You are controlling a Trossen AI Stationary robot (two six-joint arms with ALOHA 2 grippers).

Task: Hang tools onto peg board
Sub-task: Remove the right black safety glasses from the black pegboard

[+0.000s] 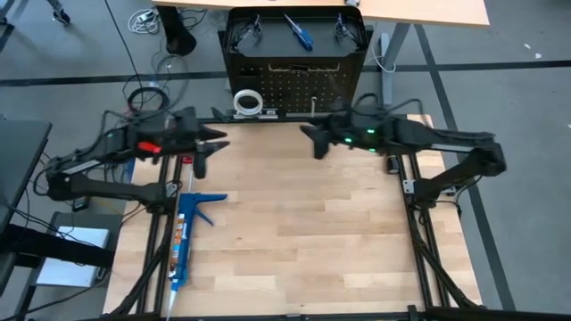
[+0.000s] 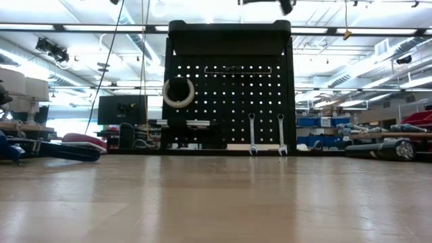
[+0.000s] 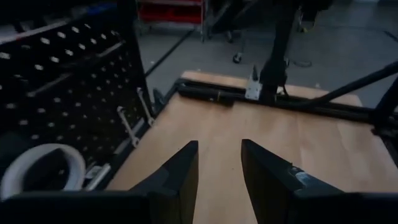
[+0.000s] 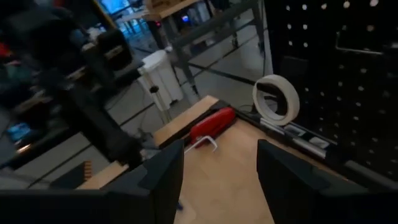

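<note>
Blue caulking gun on the tabletop; above it, both arms raised and empty.

A workshop or robotics lab: an open hall with exposed ceiling ducts (image 2: pixel 135 40) and strip lights, a grey concrete floor (image 1: pixel 500 53) strewn with cables, benches carrying monitors (image 2: pixel 121 108) and gear, and blue parts bins (image 2: pixel 317 123) on shelves.

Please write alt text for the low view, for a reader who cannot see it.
An upright black peg board stands at the far edge of a pale wooden table, with a white tape roll hanging at its left and two silver wrenches hanging side by side low on its right. Part of a gripper shows at the top edge; a workshop room lies behind.
</note>
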